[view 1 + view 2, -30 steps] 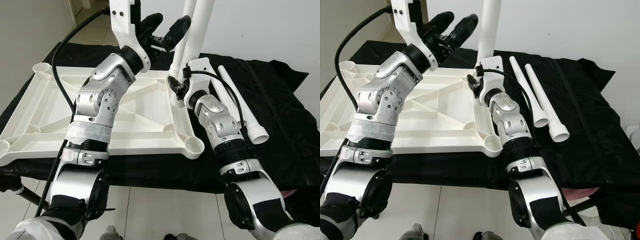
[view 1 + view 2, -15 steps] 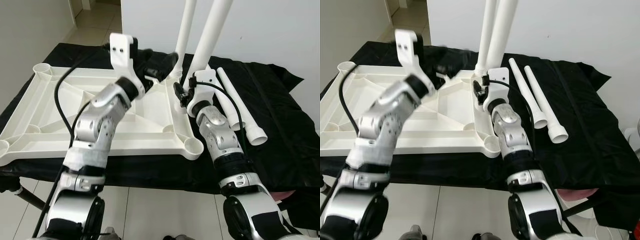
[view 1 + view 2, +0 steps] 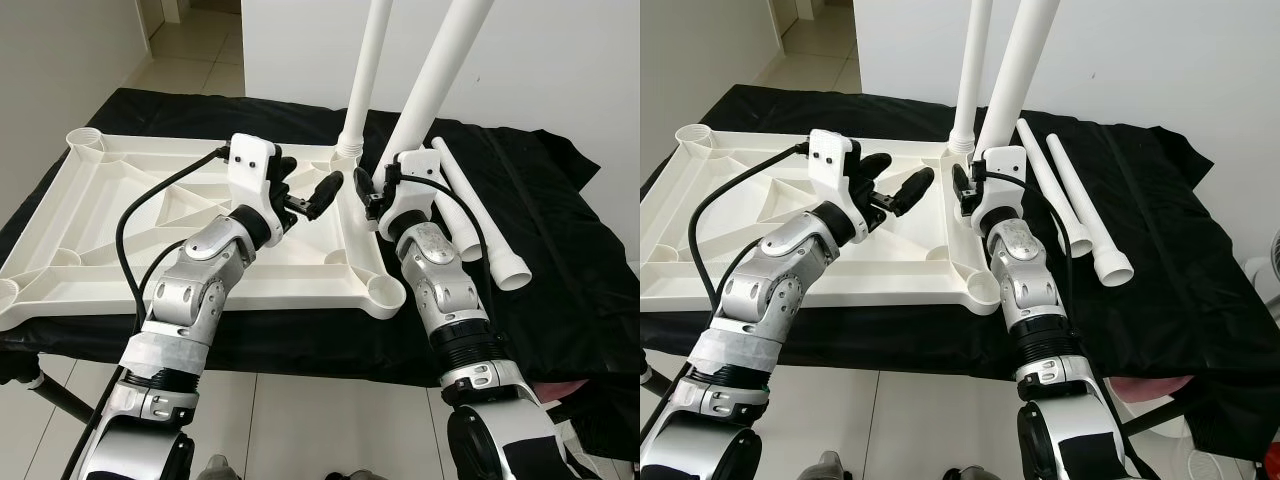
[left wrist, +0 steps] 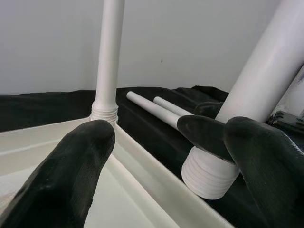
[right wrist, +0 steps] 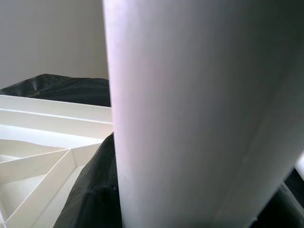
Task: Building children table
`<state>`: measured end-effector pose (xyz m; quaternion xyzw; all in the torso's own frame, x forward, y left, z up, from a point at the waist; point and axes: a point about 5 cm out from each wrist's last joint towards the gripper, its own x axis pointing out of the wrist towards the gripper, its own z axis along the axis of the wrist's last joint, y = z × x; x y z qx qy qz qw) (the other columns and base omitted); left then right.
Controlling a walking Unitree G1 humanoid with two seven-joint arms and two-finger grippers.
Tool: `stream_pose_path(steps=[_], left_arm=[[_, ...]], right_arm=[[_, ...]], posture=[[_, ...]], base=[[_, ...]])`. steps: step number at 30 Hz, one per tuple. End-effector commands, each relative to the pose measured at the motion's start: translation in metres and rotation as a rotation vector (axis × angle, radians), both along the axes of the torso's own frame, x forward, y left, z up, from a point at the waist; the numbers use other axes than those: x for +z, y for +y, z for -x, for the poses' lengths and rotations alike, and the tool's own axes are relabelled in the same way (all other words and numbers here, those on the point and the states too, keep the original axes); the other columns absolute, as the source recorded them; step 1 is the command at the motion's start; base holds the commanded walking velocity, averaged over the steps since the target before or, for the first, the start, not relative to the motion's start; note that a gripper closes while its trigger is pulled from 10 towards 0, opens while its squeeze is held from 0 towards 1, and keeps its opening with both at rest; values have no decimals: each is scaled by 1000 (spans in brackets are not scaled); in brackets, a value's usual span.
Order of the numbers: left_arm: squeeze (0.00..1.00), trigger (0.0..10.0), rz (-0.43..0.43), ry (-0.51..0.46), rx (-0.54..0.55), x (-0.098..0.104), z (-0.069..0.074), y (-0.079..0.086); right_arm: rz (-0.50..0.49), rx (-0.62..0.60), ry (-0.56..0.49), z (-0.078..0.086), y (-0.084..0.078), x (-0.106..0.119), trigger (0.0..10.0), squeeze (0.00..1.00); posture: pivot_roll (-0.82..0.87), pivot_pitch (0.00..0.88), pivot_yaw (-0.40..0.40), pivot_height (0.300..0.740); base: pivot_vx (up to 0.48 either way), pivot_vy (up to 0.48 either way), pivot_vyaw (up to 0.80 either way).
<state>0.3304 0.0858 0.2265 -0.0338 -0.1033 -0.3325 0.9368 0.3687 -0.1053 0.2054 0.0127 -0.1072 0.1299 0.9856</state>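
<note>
An upturned white tabletop (image 3: 120, 230) lies on a black-draped bench (image 3: 560, 220), one leg (image 3: 362, 80) already standing in its far right corner. The right pincer (image 3: 375, 190) grips a second leg (image 3: 440, 70), tilted beside the rim, probably awaiting its socket. The left pincer (image 3: 305, 195) hovers open nearby.

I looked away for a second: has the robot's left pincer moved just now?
Yes. The left pincer has come down and nearer: a second ago it was raised beside the upright leg, and it now hovers open, low over the white tabletop.
</note>
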Motion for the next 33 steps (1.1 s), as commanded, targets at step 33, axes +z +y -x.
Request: stream_pose_path(steps=[33], left_arm=[[0,10000,-553,-76,-301,-86,36,-16]], right_arm=[[0,-87,-34,5,-41,-8,10000,0]], posture=[[73,16,-69,740]], base=[[0,0,0]])
